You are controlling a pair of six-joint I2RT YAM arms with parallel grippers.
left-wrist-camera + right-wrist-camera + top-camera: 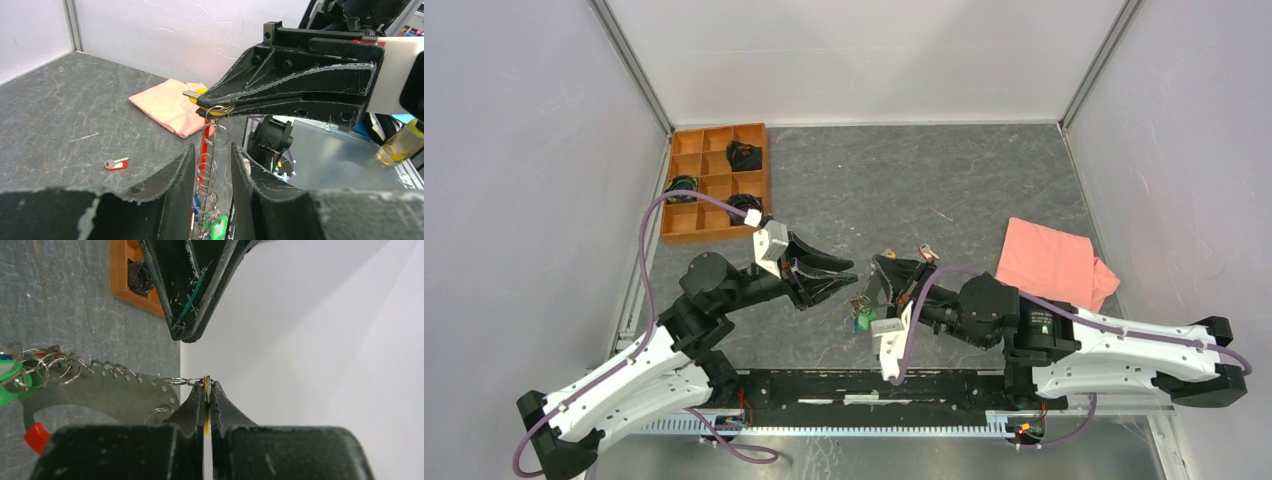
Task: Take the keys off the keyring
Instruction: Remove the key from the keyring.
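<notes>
Right gripper (206,390) is clamped shut on the yellow key (220,111), held up off the table so the keyring (206,170) hangs free below it. The hold looks meant to anchor one end and leave the chain of small rings straight and reachable.

Left gripper (212,152) has its fingers parted just short of the hanging chain. It pinches nothing and isn't touching the rings. The red strap (205,142) runs down alongside the rings.

The other keys (862,318) dangle at the bottom of the chain between the two grippers, above the table near its front edge. A green key (218,227) is lowest, with blue just above it.

One red key (116,164) lies loose on the table, apart from the ring and probably already off. The cloth (167,105) lies flat behind, untouched.

Likely step: the left gripper lines up to grab a ring or key while the right holds tension. The rings are thin and the keys tiny, so a slip or a pinch on the wrong loop is the risk. Most keys look attached, so the task is early.
</notes>
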